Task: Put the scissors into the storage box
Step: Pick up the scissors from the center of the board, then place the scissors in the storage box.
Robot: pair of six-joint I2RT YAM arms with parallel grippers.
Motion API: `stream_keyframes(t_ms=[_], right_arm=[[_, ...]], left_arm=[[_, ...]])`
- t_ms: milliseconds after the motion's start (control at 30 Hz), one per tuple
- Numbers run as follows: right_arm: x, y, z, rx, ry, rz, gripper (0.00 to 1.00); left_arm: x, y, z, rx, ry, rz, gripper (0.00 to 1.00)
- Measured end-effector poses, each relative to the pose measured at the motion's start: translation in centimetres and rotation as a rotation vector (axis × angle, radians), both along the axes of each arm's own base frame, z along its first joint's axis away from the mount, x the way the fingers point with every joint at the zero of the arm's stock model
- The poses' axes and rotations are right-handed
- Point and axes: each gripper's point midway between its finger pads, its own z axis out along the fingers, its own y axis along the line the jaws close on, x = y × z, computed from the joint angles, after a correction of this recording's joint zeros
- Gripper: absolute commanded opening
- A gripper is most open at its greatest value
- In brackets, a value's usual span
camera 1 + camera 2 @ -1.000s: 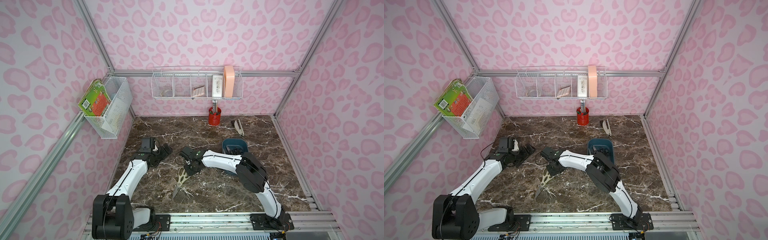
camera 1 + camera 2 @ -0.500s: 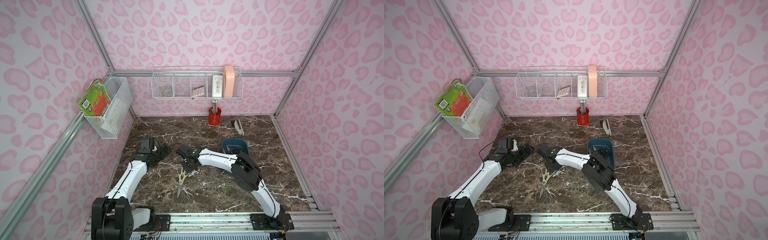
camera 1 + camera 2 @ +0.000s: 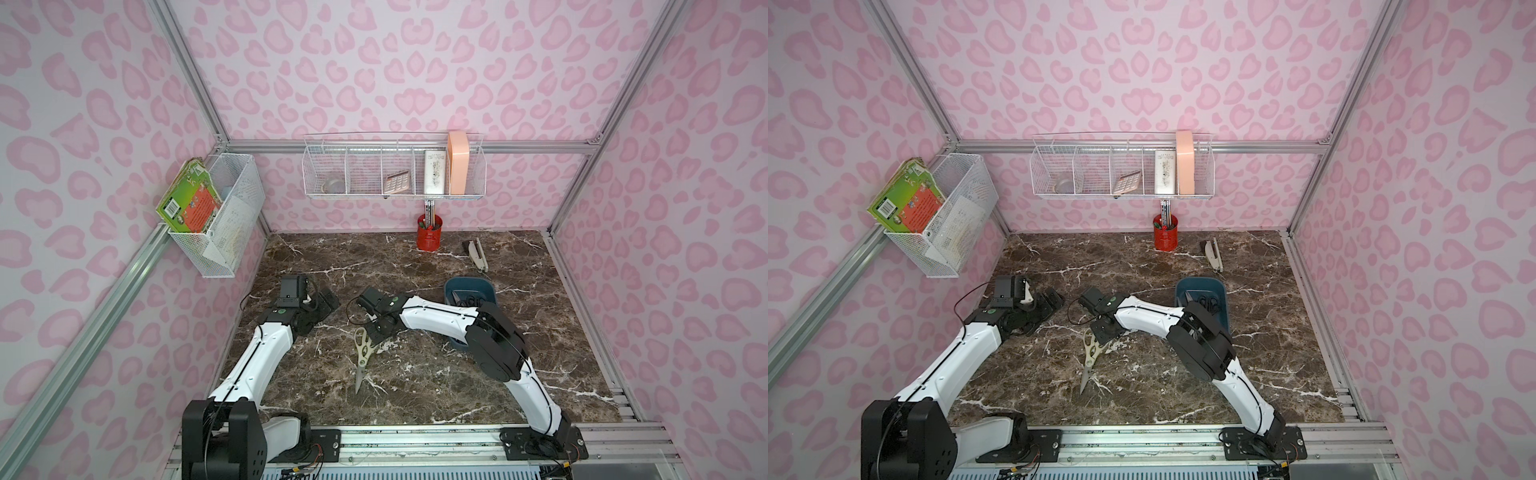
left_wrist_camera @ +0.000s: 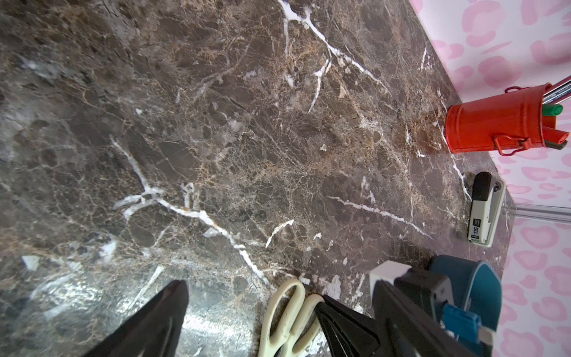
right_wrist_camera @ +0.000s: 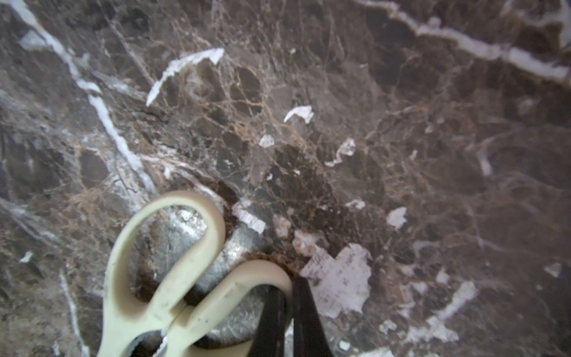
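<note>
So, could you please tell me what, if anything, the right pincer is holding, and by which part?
The cream-handled scissors, by the rim of one handle loop.

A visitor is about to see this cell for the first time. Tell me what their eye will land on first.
The pink blotch-print walls hit first, wrapping all around the dark marble table. Next come the cream-handled scissors lying mid-table, with the right gripper pinching one handle loop. The teal storage box sits further back, toward the table's right side.
</note>
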Motion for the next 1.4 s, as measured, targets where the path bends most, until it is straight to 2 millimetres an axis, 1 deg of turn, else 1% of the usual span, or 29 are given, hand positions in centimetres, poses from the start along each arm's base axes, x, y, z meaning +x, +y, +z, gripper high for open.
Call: stream_keyframes(t_ms=[133,167,233,267,433,500,533,567,667,733,767,833,867,933,967,1100,1167,1233,1400], right_arm=[[0.2,0.1,1.3,0.044,0.013,-0.003,0.00],[0.2,-0.2,1.6,0.045,0.023,-0.005,0.00],[0.0,-1.6,2.2,0.020,0.048,-0.013,0.00],[0.2,-1.9,3.0,0.029,0.051,-0.018,0.00],[2.2,-2.6,8.3,0.135,0.008,-0.052,0.00],[2.9,-3.4,9.6,0.157,-0.008,-0.067,0.00],[3.2,-4.1,10.2,0.163,-0.014,-0.076,0.00],[3.6,-5.0,10.6,0.164,-0.023,-0.084,0.00],[5.3,-8.6,11.5,0.156,-0.051,-0.152,0.00],[6.6,-12.0,12.1,0.145,-0.075,-0.207,0.00],[7.2,-13.4,12.3,0.137,-0.089,-0.230,0.00],[8.4,-16.9,12.6,0.111,-0.122,-0.285,0.00],[8.9,-18.3,12.8,0.102,-0.136,-0.306,0.00],[9.6,-21.8,12.8,0.072,-0.155,-0.350,0.00],[9.9,-23.1,12.7,0.066,-0.163,-0.367,0.00],[10.5,-28.5,11.7,0.001,-0.177,-0.441,0.00],[10.6,-30.6,11.3,-0.025,-0.182,-0.468,0.00],[10.8,-32.0,10.7,-0.044,-0.184,-0.481,0.00],[10.6,-34.5,9.3,-0.097,-0.181,-0.497,0.00]], left_arm=[[0.0,0.0,-0.3,0.000,0.011,0.000,0.98],[0.0,0.0,-0.4,-0.001,0.015,-0.001,0.98],[0.0,-0.1,-0.6,-0.003,0.019,-0.002,0.98],[0.0,-0.1,-0.6,-0.003,0.020,-0.002,0.98],[0.0,-0.1,-0.8,-0.006,0.025,-0.005,0.98],[0.0,-0.1,-0.8,-0.006,0.028,-0.005,0.98],[0.0,-0.1,-0.9,-0.006,0.029,-0.005,0.98],[0.0,-0.1,-0.9,-0.006,0.030,-0.005,0.98],[0.0,-0.3,-1.0,-0.010,0.031,-0.012,0.98],[0.0,-0.4,-1.1,-0.014,0.034,-0.019,0.98],[0.1,-0.5,-1.2,-0.018,0.036,-0.023,0.97],[0.1,-0.8,-1.3,-0.024,0.039,-0.044,0.97],[0.1,-1.1,-1.4,-0.029,0.042,-0.057,0.97],[0.3,-1.9,-1.5,-0.037,0.043,-0.088,0.97],[0.4,-2.5,-1.5,-0.043,0.045,-0.107,0.97],[0.6,-4.6,-2.0,-0.050,0.056,-0.185,0.97],[0.7,-5.4,-2.1,-0.050,0.062,-0.213,0.97],[0.8,-6.1,-2.1,-0.049,0.062,-0.239,0.97],[0.9,-6.4,-2.0,-0.039,0.057,-0.258,0.97]])
